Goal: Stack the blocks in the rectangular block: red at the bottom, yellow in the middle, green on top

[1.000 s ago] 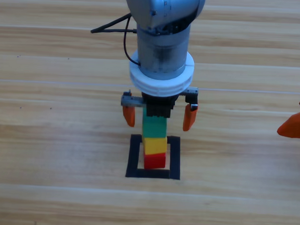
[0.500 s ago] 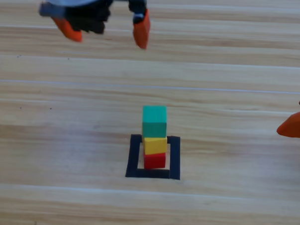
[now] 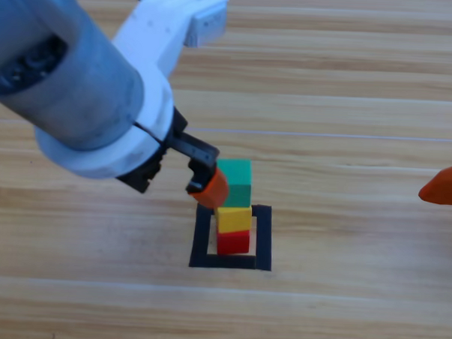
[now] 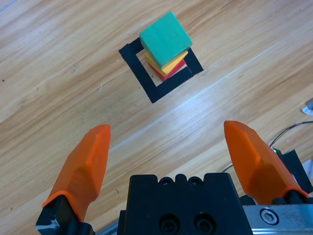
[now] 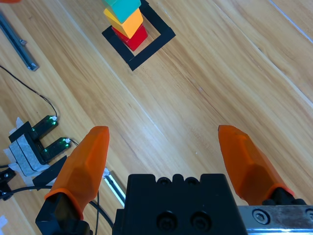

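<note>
Red cube (image 3: 233, 243), yellow cube (image 3: 233, 218) and green cube (image 3: 234, 182) are standing stacked inside the black tape square (image 3: 201, 236), while both the left gripper (image 4: 171, 147) and right gripper (image 5: 166, 152) are holding their jaws open, gripping nothing.

Three small matte cubes: one red cube (image 3: 232, 242), one yellow cube (image 3: 233, 219), one teal-green cube (image 3: 234, 182). One black tape square outline (image 3: 201, 236). Two grey arms.

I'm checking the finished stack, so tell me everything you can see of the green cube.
The green cube is a small, plain, matte teal-green block with sharp edges. It sits upright at the top of the stack, directly on the yellow cube, turned slightly askew to it in the left wrist view. Nothing grips it: the left pincer is open and apart from it.
</note>
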`<action>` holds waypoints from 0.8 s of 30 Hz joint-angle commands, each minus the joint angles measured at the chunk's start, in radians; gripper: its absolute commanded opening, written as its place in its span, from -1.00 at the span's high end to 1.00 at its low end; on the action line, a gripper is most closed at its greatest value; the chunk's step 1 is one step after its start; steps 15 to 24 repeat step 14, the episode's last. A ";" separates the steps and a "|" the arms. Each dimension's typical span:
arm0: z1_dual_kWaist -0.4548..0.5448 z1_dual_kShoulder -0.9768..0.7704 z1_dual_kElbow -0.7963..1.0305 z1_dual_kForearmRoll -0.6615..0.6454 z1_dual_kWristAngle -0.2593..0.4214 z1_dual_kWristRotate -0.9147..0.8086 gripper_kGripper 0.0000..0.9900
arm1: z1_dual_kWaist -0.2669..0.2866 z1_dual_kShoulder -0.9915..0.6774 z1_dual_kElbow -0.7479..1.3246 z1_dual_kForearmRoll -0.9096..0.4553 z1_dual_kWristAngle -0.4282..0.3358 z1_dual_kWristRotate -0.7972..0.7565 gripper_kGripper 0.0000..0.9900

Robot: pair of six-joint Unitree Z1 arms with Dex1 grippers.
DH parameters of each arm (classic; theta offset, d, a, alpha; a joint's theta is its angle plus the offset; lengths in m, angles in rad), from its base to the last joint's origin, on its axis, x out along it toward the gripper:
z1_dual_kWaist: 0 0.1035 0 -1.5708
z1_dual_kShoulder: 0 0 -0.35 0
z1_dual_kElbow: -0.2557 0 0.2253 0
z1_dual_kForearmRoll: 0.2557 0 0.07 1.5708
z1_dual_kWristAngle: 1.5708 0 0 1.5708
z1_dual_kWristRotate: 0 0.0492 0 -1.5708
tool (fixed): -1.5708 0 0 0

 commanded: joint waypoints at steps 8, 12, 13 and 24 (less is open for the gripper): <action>-0.018 -0.021 0.069 -0.054 0.005 0.006 -1.00 | -0.026 0.041 0.023 -0.023 0.032 0.001 -0.99; -0.018 -0.012 0.074 -0.062 0.005 0.004 -1.00 | -0.026 0.047 0.021 -0.023 0.032 0.000 -0.99; -0.018 -0.010 0.074 -0.063 0.005 0.004 -1.00 | -0.027 0.050 0.021 -0.023 0.032 -0.002 -0.99; -0.018 -0.010 0.074 -0.065 0.005 0.004 -1.00 | -0.027 0.052 0.021 -0.023 0.032 -0.002 -0.99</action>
